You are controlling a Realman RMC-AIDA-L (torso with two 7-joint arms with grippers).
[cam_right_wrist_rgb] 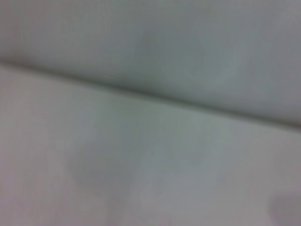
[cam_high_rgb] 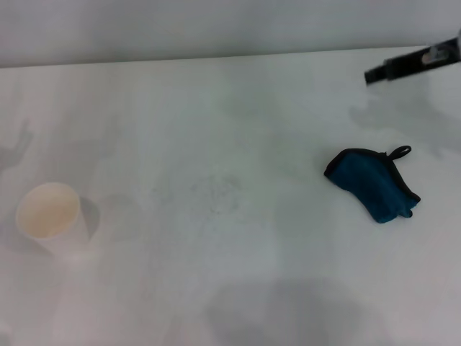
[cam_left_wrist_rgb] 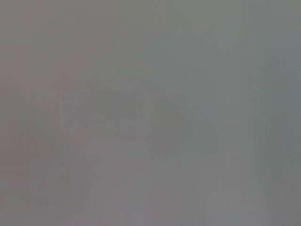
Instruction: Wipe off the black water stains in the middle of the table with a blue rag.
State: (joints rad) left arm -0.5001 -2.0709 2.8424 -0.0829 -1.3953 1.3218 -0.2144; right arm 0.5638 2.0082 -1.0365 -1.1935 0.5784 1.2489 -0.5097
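The blue rag (cam_high_rgb: 373, 184) lies crumpled on the right side of the white table (cam_high_rgb: 216, 108), its black loop towards the back. No dark stain shows on the table; only faint grey smears (cam_high_rgb: 216, 194) mark its middle. My right gripper (cam_high_rgb: 376, 73) reaches in at the far right back corner, above the table and well behind the rag, holding nothing that I can see. My left gripper is out of view. The left wrist view shows only a plain grey surface. The right wrist view shows the table (cam_right_wrist_rgb: 141, 179) and its back edge against the wall.
A white paper cup (cam_high_rgb: 50, 216) stands upright at the left front of the table. A grey wall (cam_high_rgb: 216, 29) runs along the table's back edge.
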